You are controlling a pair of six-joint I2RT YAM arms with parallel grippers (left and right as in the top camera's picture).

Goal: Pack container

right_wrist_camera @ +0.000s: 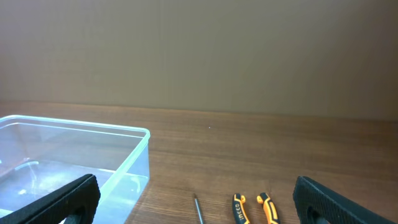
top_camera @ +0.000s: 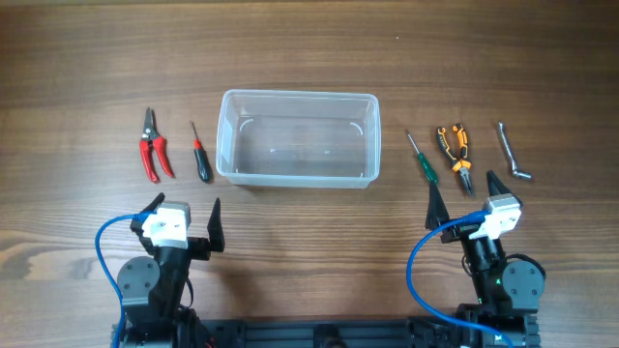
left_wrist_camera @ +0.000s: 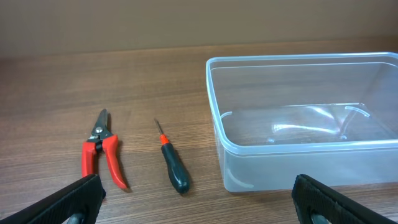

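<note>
The clear plastic container (top_camera: 297, 137) stands empty at the table's middle; it also shows in the left wrist view (left_wrist_camera: 298, 118) and the right wrist view (right_wrist_camera: 68, 158). Left of it lie red-handled pruners (top_camera: 153, 147) (left_wrist_camera: 101, 149) and a red-and-black screwdriver (top_camera: 199, 155) (left_wrist_camera: 172, 165). Right of it lie a green screwdriver (top_camera: 422, 160) (right_wrist_camera: 198, 210), orange-and-black pliers (top_camera: 456, 153) (right_wrist_camera: 252, 208) and a metal hex key (top_camera: 512, 153). My left gripper (top_camera: 186, 215) (left_wrist_camera: 199, 208) is open and empty, near the front left. My right gripper (top_camera: 464, 193) (right_wrist_camera: 196, 211) is open and empty, just in front of the right-hand tools.
The wooden table (top_camera: 309, 48) stretches bare behind the container. Blue cables (top_camera: 104, 253) loop beside both arm bases at the front edge. A plain brown wall (right_wrist_camera: 199, 56) stands beyond the table.
</note>
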